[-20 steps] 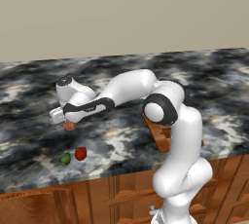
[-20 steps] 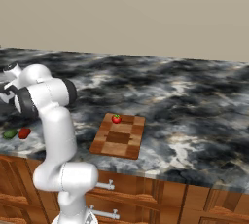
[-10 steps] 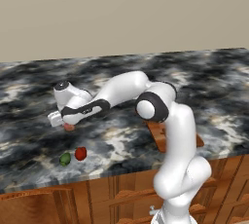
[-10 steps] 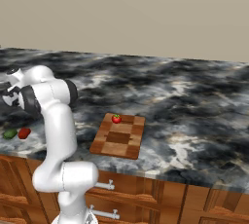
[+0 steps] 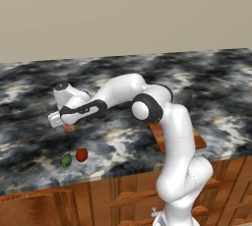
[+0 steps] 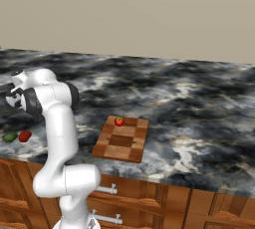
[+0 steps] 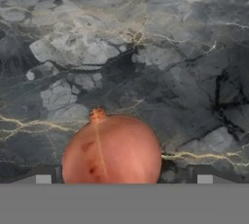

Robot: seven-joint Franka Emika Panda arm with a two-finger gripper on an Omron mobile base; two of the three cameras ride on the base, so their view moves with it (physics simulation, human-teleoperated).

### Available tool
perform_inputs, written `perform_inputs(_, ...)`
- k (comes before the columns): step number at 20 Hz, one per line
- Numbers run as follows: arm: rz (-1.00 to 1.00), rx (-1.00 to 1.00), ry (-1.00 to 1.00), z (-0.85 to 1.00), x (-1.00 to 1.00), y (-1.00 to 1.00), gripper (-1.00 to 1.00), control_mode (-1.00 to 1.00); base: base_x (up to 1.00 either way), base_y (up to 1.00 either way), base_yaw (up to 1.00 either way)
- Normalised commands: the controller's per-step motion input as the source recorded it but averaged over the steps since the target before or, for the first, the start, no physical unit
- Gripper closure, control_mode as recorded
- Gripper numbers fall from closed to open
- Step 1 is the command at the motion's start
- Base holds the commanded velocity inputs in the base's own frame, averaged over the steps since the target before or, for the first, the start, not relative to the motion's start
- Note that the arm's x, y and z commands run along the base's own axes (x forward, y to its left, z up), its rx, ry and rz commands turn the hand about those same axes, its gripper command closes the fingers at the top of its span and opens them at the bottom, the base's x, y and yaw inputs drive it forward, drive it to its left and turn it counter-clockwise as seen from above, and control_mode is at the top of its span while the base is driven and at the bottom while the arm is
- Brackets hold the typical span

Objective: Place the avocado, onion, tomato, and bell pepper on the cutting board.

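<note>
A: Left base view. The arm has swung further out over the counter [image 5: 206,80] since a second ago, elbow carried leftward, hand lowered. The gripper [image 5: 60,120] now sits right over the onion [image 5: 69,127], which peeks out pinkish just under it. The avocado [image 5: 65,160] and the bell pepper [image 5: 81,155] lie side by side nearer the counter's front edge, untouched, same spots as before.

B: And the board?

A: A corner of the cutting board [image 5: 197,139] shows behind the forearm. Right base view gives it whole: cutting board [image 6: 121,145] near the front edge, with the tomato [image 6: 119,121] on its far end. So one of four is done. Avocado [image 6: 10,136] and bell pepper [image 6: 24,135] sit well to the left of it; neither has moved in the last second.

B: Hand view?

A: The onion [image 7: 112,152] looms large at the bottom centre, root tip upward in the picture, resting on the marble. Two finger tips flank it, one [image 7: 43,175] on each side, wide apart. The pincer reads as spread, straddling the onion and not yet squeezing it.

B: Meaning?

A: My judgement: the approach has just finished. Closing on the onion comes next, then the long carry right to the board.
</note>
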Motion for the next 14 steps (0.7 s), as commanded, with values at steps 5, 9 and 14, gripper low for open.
perform_inputs(5, -0.01, 0.00, 0.03, -0.08, 0.02, 0.04, -1.00, -1.00, 0.00, 0.00, 0.00)
perform_inputs(9, 0.00, 0.00, 0.00, -0.02, -0.07, 0.00, -1.00, -1.00, 0.00, 0.00, 0.00)
perform_inputs(14, -0.02, 0.00, 0.00, -0.09, -0.18, 0.00, -1.00, -1.00, 0.00, 0.00, 0.00)
